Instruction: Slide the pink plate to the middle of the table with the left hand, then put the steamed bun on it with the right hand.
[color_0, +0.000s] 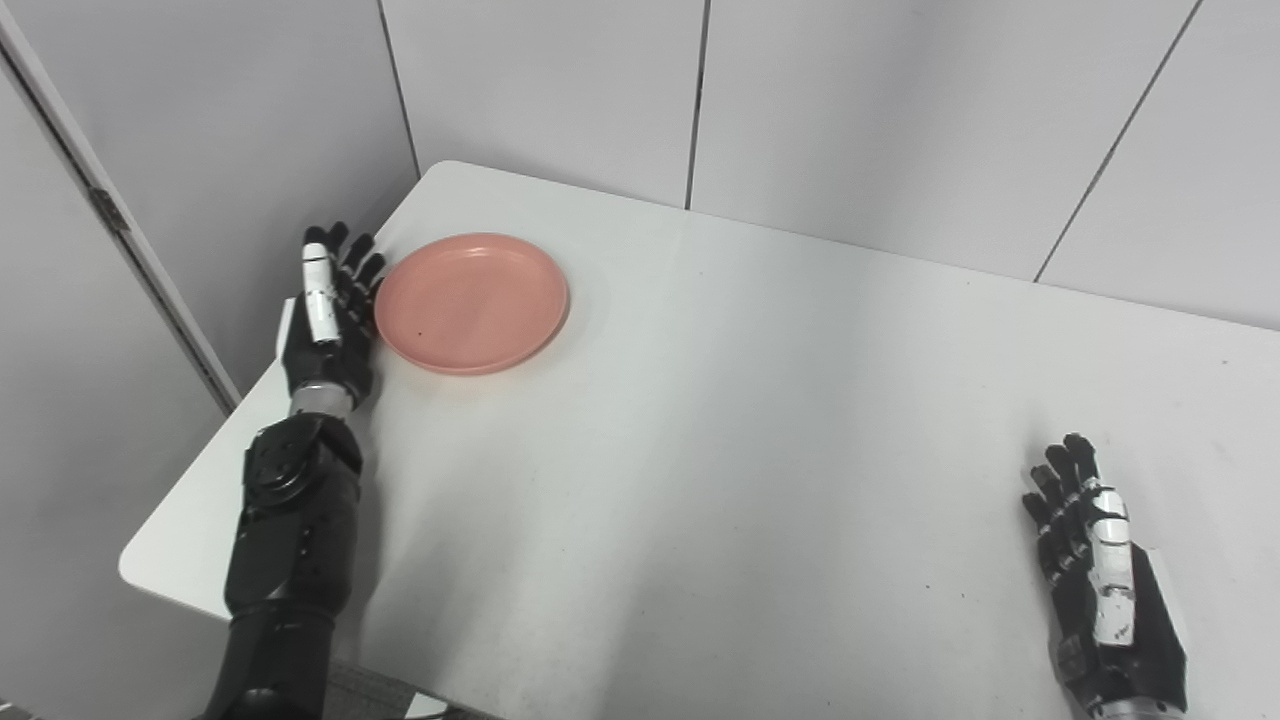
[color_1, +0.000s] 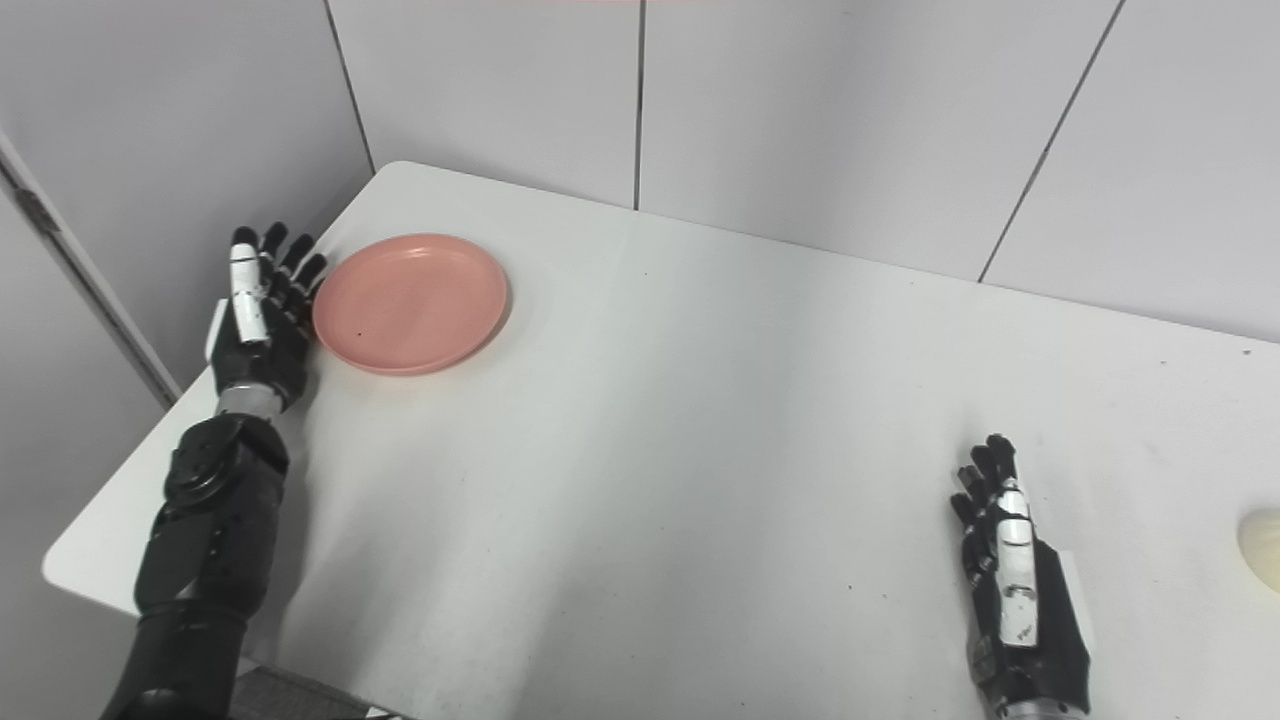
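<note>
The pink plate (color_0: 471, 301) lies empty on the white table (color_0: 720, 420), near its far left corner. My left hand (color_0: 327, 315) stands edge-on just left of the plate with its fingers straight and apart, close against the rim, holding nothing. At the near right my right hand (color_0: 1100, 580) rests open on the table, fingers pointing away from me. The steamed bun (color_1: 1262, 548) shows only in the right eye view, a pale round shape cut off by the right edge, to the right of my right hand.
Grey wall panels (color_0: 820, 110) rise right behind the table's far edge. The table's left edge runs just beside my left forearm (color_0: 290, 540), with a panel wall beyond it.
</note>
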